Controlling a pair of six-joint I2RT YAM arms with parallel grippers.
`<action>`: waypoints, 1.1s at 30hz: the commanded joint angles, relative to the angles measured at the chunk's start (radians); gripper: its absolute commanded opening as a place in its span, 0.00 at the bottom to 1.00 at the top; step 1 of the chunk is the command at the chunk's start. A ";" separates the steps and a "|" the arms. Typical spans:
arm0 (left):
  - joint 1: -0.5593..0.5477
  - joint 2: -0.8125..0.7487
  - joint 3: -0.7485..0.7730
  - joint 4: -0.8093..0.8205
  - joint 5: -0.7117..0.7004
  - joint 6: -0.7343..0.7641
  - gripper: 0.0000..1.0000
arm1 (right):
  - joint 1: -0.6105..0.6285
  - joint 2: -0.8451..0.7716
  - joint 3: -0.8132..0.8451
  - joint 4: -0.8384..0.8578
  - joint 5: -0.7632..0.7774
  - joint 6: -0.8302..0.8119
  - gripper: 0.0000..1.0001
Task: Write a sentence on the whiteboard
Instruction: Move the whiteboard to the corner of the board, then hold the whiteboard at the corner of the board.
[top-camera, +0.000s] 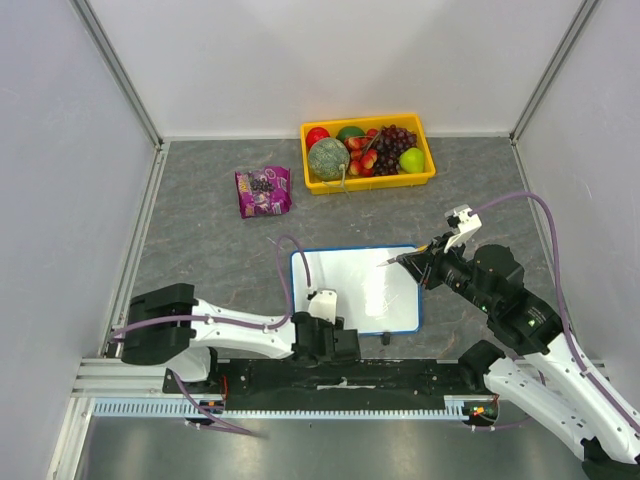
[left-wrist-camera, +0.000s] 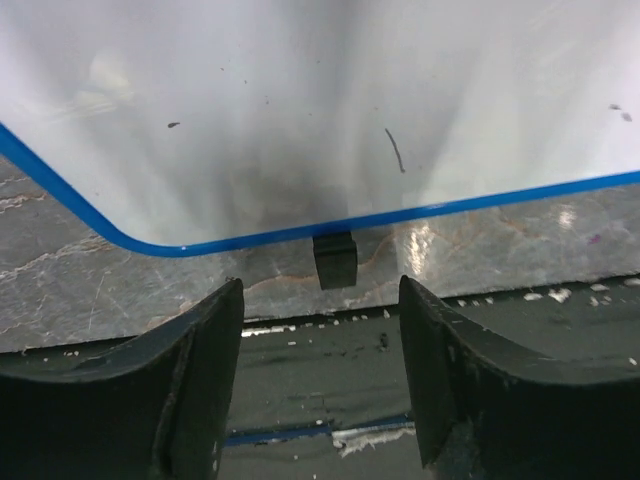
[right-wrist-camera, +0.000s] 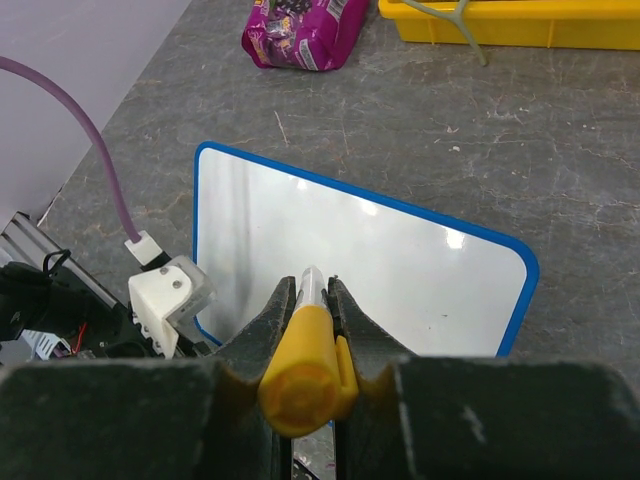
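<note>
The whiteboard lies flat on the grey table in front of the arm bases, blue-rimmed. No orange sentence shows on it, only a few faint marks. My right gripper is shut on a marker with a yellow end. Its tip points left over the board's right part. The tip does not touch the board. My left gripper is open and empty, low at the board's near edge. In the left wrist view its fingers flank a small black foot under the blue rim.
A yellow tray of fruit stands at the back, its edge also in the right wrist view. A purple snack bag lies to its left. The black mounting rail runs along the near edge. Walls close three sides.
</note>
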 joint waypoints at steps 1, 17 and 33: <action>-0.011 -0.101 0.018 -0.030 -0.017 0.016 0.70 | 0.001 -0.009 0.037 0.008 -0.009 0.003 0.00; 0.047 -0.325 0.066 0.093 0.012 0.375 0.90 | 0.001 -0.054 -0.025 0.030 -0.040 -0.029 0.00; 0.369 -0.657 -0.172 0.429 0.430 0.566 0.93 | 0.001 -0.040 -0.068 0.060 -0.045 -0.016 0.00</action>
